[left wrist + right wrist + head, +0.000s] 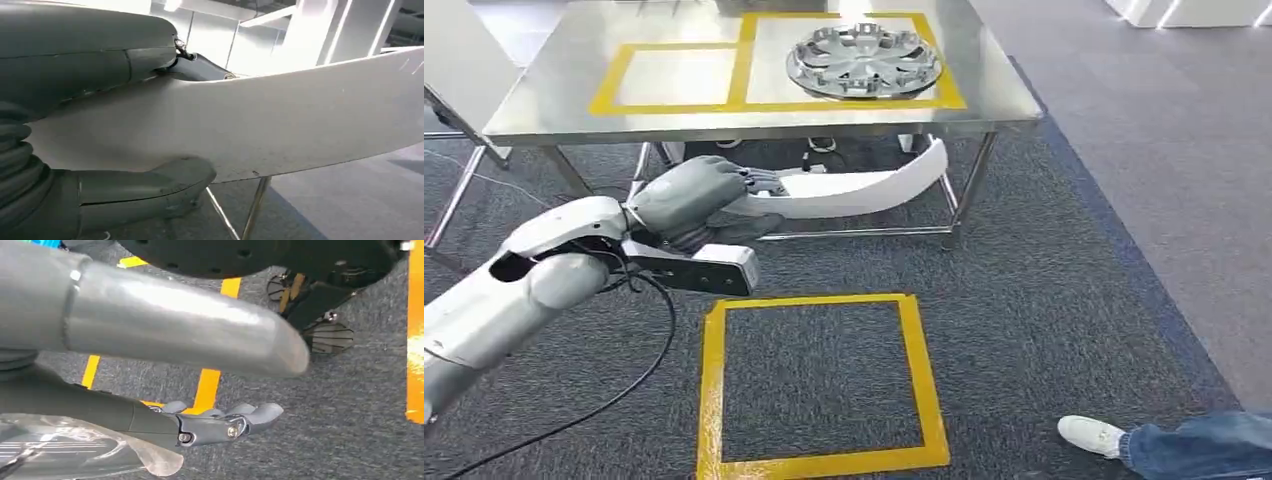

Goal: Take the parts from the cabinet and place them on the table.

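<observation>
A long white curved part (854, 190) hangs in front of the steel table (564, 112), just below its near edge. My left hand (689, 195) grips the part's left end. In the left wrist view the white part (280, 125) sits between the thumb (150, 187) and the rest of my left hand (75, 65). A silver hubcap (864, 60) lies on the table inside the right yellow-taped square. My right hand (165, 330) hangs over the grey carpet, its fingers (220, 422) stretched out apart from the thumb, holding nothing.
An unfilled yellow-taped square (674, 78) lies on the table left of the hubcap. A larger yellow square (819, 380) marks the carpet before me. A person's white shoe (1089, 435) and jeans leg (1194, 445) stand at the lower right. Table legs (972, 180) are behind the part.
</observation>
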`<state>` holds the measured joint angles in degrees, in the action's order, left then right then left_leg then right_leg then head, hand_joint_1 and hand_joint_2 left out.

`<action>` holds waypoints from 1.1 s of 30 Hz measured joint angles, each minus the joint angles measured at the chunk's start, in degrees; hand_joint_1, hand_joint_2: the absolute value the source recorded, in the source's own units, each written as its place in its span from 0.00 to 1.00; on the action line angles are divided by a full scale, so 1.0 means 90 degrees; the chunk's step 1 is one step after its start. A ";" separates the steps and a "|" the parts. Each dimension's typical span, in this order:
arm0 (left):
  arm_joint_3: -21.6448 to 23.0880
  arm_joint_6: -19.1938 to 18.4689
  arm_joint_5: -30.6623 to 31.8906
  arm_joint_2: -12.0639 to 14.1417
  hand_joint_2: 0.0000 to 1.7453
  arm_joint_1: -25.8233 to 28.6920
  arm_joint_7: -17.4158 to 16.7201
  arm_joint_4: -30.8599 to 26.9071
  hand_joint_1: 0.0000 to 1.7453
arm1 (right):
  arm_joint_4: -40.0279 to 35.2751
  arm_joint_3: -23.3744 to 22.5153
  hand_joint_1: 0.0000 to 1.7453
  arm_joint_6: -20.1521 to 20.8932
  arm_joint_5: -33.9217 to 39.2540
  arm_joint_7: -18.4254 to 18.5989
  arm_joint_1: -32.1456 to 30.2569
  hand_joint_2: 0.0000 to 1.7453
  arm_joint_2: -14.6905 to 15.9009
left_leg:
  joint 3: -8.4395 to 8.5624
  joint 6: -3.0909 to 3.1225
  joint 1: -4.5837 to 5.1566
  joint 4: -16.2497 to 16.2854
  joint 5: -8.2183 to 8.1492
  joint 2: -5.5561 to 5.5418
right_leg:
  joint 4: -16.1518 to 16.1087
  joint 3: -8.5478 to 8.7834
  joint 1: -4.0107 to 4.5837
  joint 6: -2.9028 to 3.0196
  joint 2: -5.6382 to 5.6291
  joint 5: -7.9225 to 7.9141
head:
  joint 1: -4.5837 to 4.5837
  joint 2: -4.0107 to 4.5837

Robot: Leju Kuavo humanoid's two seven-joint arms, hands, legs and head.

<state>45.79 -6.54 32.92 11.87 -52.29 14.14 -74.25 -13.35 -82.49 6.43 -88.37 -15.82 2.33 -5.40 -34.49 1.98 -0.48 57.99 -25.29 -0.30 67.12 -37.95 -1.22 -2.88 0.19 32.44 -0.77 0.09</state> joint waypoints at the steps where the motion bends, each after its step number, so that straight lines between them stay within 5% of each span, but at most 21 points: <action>1: 0.0010 -0.0027 0.0000 0.0002 1.00 0.0009 0.0000 0.0000 1.00 | 0.0000 0.0000 0.00 0.0017 -0.0005 -0.0005 -0.0003 0.00 0.0000 | -0.0001 0.0018 0.0014 0.0002 -0.0011 0.0000 | 0.0521 -0.0278 0.0000 -0.0009 -0.0001 0.0187 | 0.0007 0.0000; 3: 0.0027 -0.0039 0.0000 0.0005 1.00 0.0029 0.0002 0.0000 1.00 | 0.0000 0.0000 0.00 0.0017 -0.0002 -0.0012 -0.0015 0.00 0.0000 | 0.0010 0.0028 0.0033 0.0006 -0.0025 -0.0006 | 0.0963 -0.0586 0.0002 -0.0010 -0.0001 0.0197 | 0.0003 0.0000; 4: 0.0034 -0.0041 0.0000 0.0005 1.00 0.0029 0.0002 0.0000 1.00 | 0.0000 0.0000 0.00 0.0017 -0.0002 -0.0015 -0.0016 0.00 0.0000 | 0.0026 0.0025 0.0035 0.0007 -0.0038 -0.0019 | 0.0742 -0.0518 0.0003 -0.0002 -0.0002 -0.0023 | 0.0000 0.0000; 6: 0.0034 -0.0046 0.0000 0.0005 1.00 0.0020 0.0002 0.0000 1.00 | 0.0000 0.0000 0.00 0.0017 -0.0002 -0.0022 -0.0019 0.00 0.0002 | 0.0089 -0.0013 0.0031 0.0021 -0.0087 -0.0036 | -0.0414 0.0006 0.0001 0.0032 -0.0001 -0.0681 | 0.0000 0.0000; 7: 0.0034 -0.0051 0.0000 0.0002 1.00 0.0017 0.0002 0.0000 1.00 | 0.0000 0.0000 0.00 0.0017 -0.0002 -0.0027 -0.0018 0.00 0.0002 | 0.0107 -0.0039 0.0031 0.0033 -0.0121 -0.0037 | -0.0884 0.0211 0.0002 0.0054 -0.0006 -0.0794 | 0.0000 0.0000; 8: 0.0034 -0.0051 0.0000 0.0007 1.00 0.0001 0.0005 -0.0002 1.00 | 0.0000 0.0002 0.00 0.0017 -0.0005 -0.0032 -0.0006 0.00 0.0002 | 0.0078 -0.0078 0.0084 0.0067 -0.0146 -0.0047 | -0.0986 0.0381 0.0028 0.0065 -0.0018 -0.0686 | 0.0003 0.0000; 13: 0.0029 -0.0065 0.0000 0.0010 1.00 -0.0007 0.0010 -0.0019 1.00 | 0.0000 0.0002 0.00 0.0022 -0.0007 -0.0039 -0.0010 0.00 0.0000 | 0.0093 -0.0228 0.0049 0.0114 -0.0237 -0.0043 | -0.1027 0.0414 -0.0007 0.0225 -0.0019 -0.0658 | 0.0009 0.0000; 16: 0.0032 -0.0065 0.0000 0.0022 1.00 -0.0011 0.0010 -0.0019 1.00 | 0.0000 0.0002 0.00 0.0019 -0.0007 -0.0041 -0.0006 0.00 0.0000 | -0.0530 -0.0306 0.0015 0.1399 -0.0821 -0.0030 | -0.1026 0.0486 -0.0008 0.0312 0.0003 -0.0594 | 0.0039 0.0000; 18: 0.0044 -0.0065 0.0000 0.0019 1.00 0.0031 0.0010 -0.0019 1.00 | 0.0000 0.0005 0.00 0.0015 -0.0019 -0.0041 -0.0004 0.00 0.0000 | -0.0918 -0.0324 0.0005 0.2029 -0.0910 -0.0027 | -0.1024 0.0536 -0.0005 0.0316 0.0002 -0.0547 | 0.0039 0.0000; 20: 0.0044 -0.0080 0.0000 0.0022 1.00 0.0033 0.0010 -0.0019 1.00 | 0.0000 0.0005 0.00 0.0017 -0.0036 -0.0041 -0.0014 0.00 0.0000 | -0.0757 -0.0293 0.0004 0.1524 -0.0408 -0.0026 | -0.1023 0.0639 -0.0005 0.0302 -0.0013 -0.0477 | 0.0044 0.0000; 22: 0.0034 -0.0090 0.0000 0.0024 1.00 0.0011 0.0010 -0.0022 1.00 | 0.0002 0.0012 0.00 0.0024 -0.0056 -0.0046 -0.0023 0.00 0.0000 | -0.0323 -0.0204 0.0022 0.0449 0.0240 -0.0019 | -0.1025 0.0768 -0.0001 0.0262 -0.0019 -0.0393 | 0.0046 0.0000; 24: 0.0041 -0.0097 0.0002 0.0015 1.00 -0.0015 0.0010 -0.0022 1.00 | 0.0010 0.0012 0.00 0.0036 -0.0063 -0.0053 -0.0012 0.00 -0.0010 | -0.0159 -0.0135 0.0082 0.0147 0.0133 0.0002 | -0.1019 0.0760 0.0017 0.0182 -0.0018 -0.0341 | 0.0042 0.0002; 27: 0.0037 -0.0099 0.0000 0.0017 1.00 -0.0024 0.0010 -0.0034 1.00 | 0.0010 0.0015 0.00 0.0036 -0.0063 -0.0051 0.0010 0.00 -0.0010 | -0.0151 -0.0078 0.0089 0.0064 0.0041 -0.0017 | -0.1091 0.0783 0.0017 0.0080 0.0013 -0.0328 | 0.0037 0.0000; 29: 0.0010 -0.0095 0.0000 0.0019 1.00 -0.0047 0.0005 -0.0044 1.00 | 0.0010 0.0024 0.00 0.0036 -0.0056 -0.0061 0.0012 0.00 -0.0007 | -0.0041 -0.0013 0.0022 -0.0025 0.0037 -0.0011 | -0.0854 0.0644 0.0017 0.0040 0.0001 -0.0170 | 0.0020 0.0000; 32: 0.0046 -0.0097 0.0002 -0.0017 1.00 -0.0032 0.0007 -0.0049 1.00 | 0.0010 0.0036 0.00 0.0049 -0.0066 -0.0058 0.0021 0.00 -0.0007 | -0.0006 0.0056 0.0036 -0.0017 -0.0025 -0.0015 | 0.0646 -0.0254 0.0005 -0.0004 -0.0010 0.0326 | -0.0022 0.0000; 33: 0.0049 -0.0097 0.0002 -0.0019 1.00 -0.0006 0.0007 -0.0049 1.00 | 0.0010 0.0039 0.00 0.0049 -0.0066 -0.0058 0.0013 0.00 -0.0007 | 0.0017 0.0054 0.0041 -0.0013 -0.0054 -0.0021 | 0.0915 -0.0479 0.0007 -0.0018 -0.0010 0.0320 | -0.0029 0.0000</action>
<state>46.23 -7.41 32.94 11.69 -52.34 14.21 -74.69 -13.27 -82.14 6.86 -88.96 -16.35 2.45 -5.46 -34.34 2.47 -0.11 57.87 -25.77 -0.49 75.35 -42.26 -1.16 -3.04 0.10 35.33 -1.03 0.09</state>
